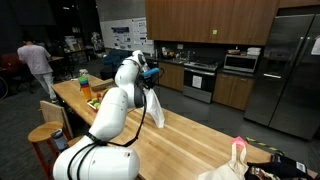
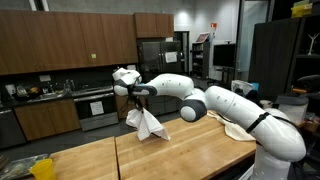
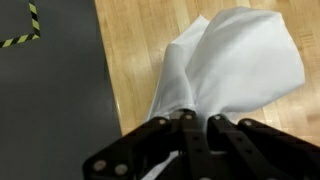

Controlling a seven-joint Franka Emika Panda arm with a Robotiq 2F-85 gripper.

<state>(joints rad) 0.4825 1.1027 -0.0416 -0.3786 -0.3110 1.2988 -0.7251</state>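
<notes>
In an exterior view, a person [image 1: 38, 58] in a light shirt stands at nine o'clock, with a wooden stool [image 1: 45, 135] lower down at eight o'clock. From there the long wooden surface [image 1: 200, 135] runs across toward five o'clock. It carries a few small items [image 1: 86, 86] near its ten o'clock end, too small for us to name. The white arm [image 1: 115, 110] rises from seven o'clock and bends toward the middle. There the jaws are pinched tight on the top of a white cloth [image 1: 155, 108], which hangs below them in loose folds over the wood. We cannot tell whether its lowest corner touches the surface. Further right are a stove [image 1: 200, 80] at two o'clock, a steel fridge [image 1: 285, 70] at three o'clock and a white bag [image 1: 237, 160] at five o'clock on the surface. In an exterior view from the opposite side, a yellow object [image 2: 40, 168] lies at seven o'clock on the wood. The cloth [image 2: 146, 123] dangles at the centre, and the arm [image 2: 230, 105] stretches in from four o'clock. In the wrist view, dark floor [image 3: 50, 90] fills nine o'clock, with striped tape [image 3: 22, 28] at ten o'clock. The wooden boards [image 3: 130, 60] come next, and the cloth [image 3: 235, 70] spreads from the centre toward two o'clock. At six o'clock the jaws are drawn together with a gather of the fabric between them.
</notes>
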